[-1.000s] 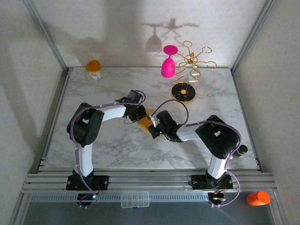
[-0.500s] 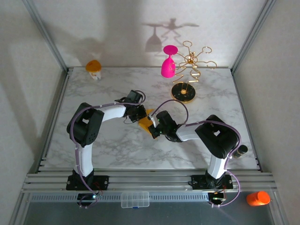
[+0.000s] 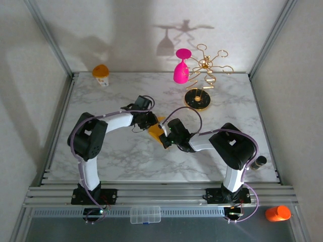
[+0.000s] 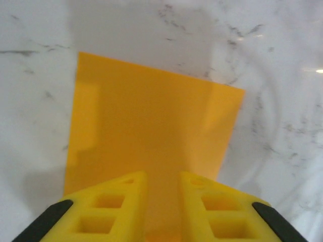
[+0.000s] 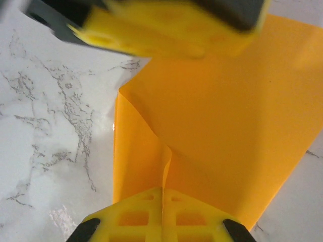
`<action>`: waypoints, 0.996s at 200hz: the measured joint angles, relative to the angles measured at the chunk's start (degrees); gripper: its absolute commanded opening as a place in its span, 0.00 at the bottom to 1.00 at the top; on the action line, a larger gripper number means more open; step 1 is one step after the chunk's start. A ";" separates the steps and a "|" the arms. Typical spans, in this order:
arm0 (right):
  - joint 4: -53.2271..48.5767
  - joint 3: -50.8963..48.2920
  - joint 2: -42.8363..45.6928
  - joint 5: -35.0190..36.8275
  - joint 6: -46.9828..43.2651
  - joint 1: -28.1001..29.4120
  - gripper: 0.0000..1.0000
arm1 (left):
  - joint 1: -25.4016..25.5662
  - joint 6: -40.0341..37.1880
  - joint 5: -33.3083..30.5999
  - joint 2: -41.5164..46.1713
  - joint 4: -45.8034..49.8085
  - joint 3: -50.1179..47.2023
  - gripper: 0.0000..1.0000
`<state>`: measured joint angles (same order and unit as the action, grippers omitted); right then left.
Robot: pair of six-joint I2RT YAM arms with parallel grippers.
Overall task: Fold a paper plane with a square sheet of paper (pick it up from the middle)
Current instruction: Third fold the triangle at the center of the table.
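1. Right end effector (image 5: 162, 191) is pinched tight on a raised crease of the square sheet of paper (image 5: 227, 131)
2. Left end effector (image 4: 164, 177) has its jaws slightly apart over the sheet
3. Sheet's sitting mid worktop (image 3: 126, 156), between both arms

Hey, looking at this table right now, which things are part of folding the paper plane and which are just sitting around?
Part of the job:
- square sheet of paper
- right gripper, shut on a raised fold of it
- left gripper, over the sheet

Just lying about:
- pink goblet
- gold rack
- orange-topped white cup
- clear plastic box
- orange object near the front rail
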<state>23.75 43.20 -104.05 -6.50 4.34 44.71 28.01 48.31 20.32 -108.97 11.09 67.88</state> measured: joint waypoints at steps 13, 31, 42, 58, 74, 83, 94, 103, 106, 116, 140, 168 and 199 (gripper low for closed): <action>0.00 0.09 -0.09 -0.20 -0.02 -0.07 0.04 | -0.09 1.36 0.02 3.48 -1.20 -2.29 0.24; 0.02 0.11 -0.20 -0.66 0.00 -0.33 0.04 | -0.09 3.87 0.87 8.04 -4.66 -6.60 0.22; 0.04 0.11 -0.22 -1.03 -0.02 -0.46 0.04 | -0.04 5.70 1.64 9.92 -6.95 -9.40 0.21; 0.04 0.11 -0.22 -1.27 0.00 -0.61 0.04 | 0.15 7.96 2.71 11.06 -9.77 -12.94 0.19; 0.04 0.28 -0.35 -1.29 0.00 -0.63 0.04 | 0.48 9.97 3.28 11.08 -11.39 -15.26 0.16; 0.02 0.42 -0.46 -1.29 0.00 -0.66 0.04 | 0.70 10.99 3.50 11.08 -12.17 -16.15 0.15; 0.04 0.44 -0.50 -1.29 0.00 -0.70 0.04 | 0.96 11.89 3.85 11.04 -13.05 -16.94 0.15; 0.04 0.48 -0.55 -1.31 0.00 -0.70 0.04 | 1.22 12.87 4.02 11.04 -14.19 -17.62 0.15; 0.04 0.52 -0.59 -1.33 0.00 -0.70 0.04 | 1.31 13.09 4.11 11.02 -14.58 -17.81 0.15; 0.04 0.61 -0.68 -1.31 0.00 -0.72 0.04 | 1.60 13.88 4.37 10.86 -15.67 -18.32 0.14; 0.09 0.74 -0.81 -1.53 0.00 -0.83 0.04 | 2.21 14.91 4.61 9.84 -17.46 -18.60 0.14; 0.11 0.74 -0.81 -1.84 0.00 -0.96 0.04 | 2.45 15.19 5.20 8.35 -19.17 -18.62 0.13; 0.17 0.74 -0.85 -2.12 0.00 -0.96 0.04 | 2.45 15.15 5.22 7.43 -20.11 -18.62 0.13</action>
<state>23.92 43.94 -104.90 -8.62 4.34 43.75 30.46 63.46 25.54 -101.54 -9.02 49.25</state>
